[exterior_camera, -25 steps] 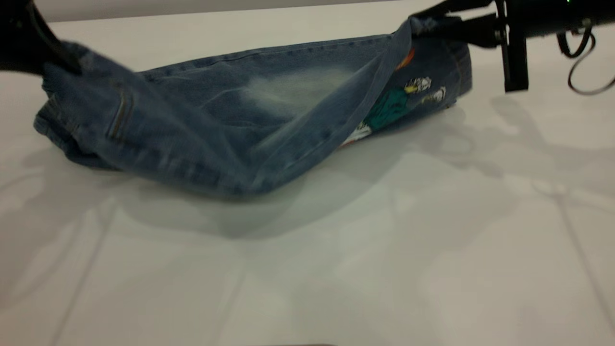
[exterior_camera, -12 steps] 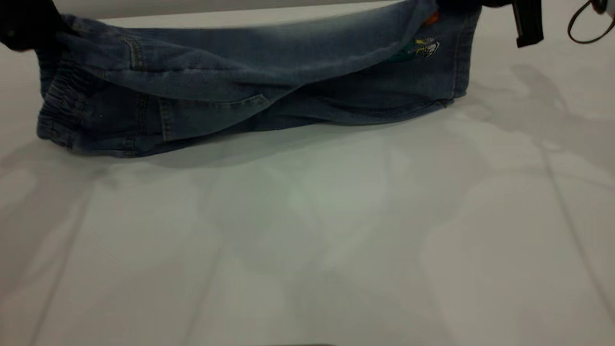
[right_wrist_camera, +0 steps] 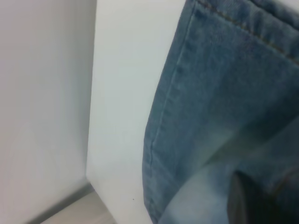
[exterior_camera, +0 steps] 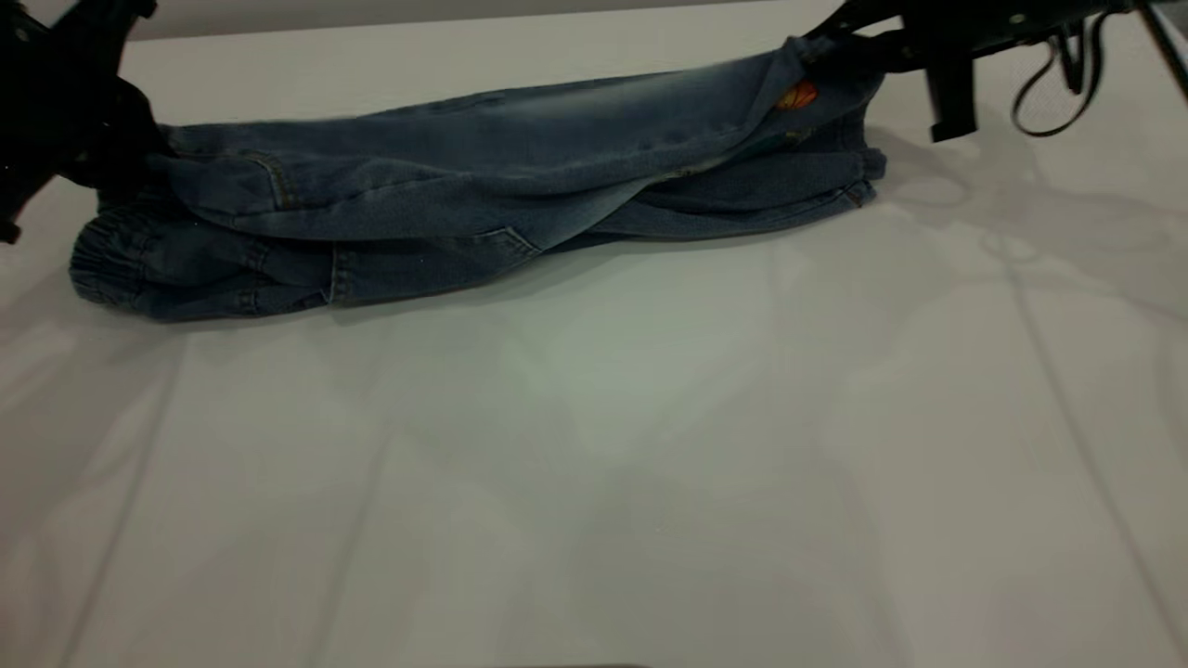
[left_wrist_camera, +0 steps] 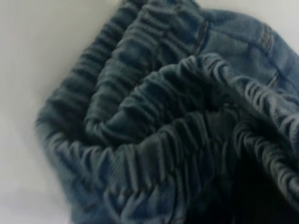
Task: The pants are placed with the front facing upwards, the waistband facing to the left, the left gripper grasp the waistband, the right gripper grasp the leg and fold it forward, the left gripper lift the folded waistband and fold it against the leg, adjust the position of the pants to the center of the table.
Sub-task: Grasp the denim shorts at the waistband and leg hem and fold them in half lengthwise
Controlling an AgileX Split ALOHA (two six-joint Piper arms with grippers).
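i read my left gripper (exterior_camera: 139,162) as clenched on the waistband (exterior_camera: 111,264) at the 9 o'clock end, and my right gripper (exterior_camera: 840,46) as pinching the leg (exterior_camera: 817,102) up at 2 o'clock. the pants (exterior_camera: 483,199) lie folded lengthwise along the table's (exterior_camera: 594,464) far edge, long axis 9 to 3. the next fold runs waistband toward leg, so the left is the nearer arm; both arms reach in low from the sides.

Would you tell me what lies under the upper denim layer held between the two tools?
Under the upper layer of the pants lies the lower half: the gathered waistband and a leg hem peek out. The table beneath and the layers' inner faces are hidden.
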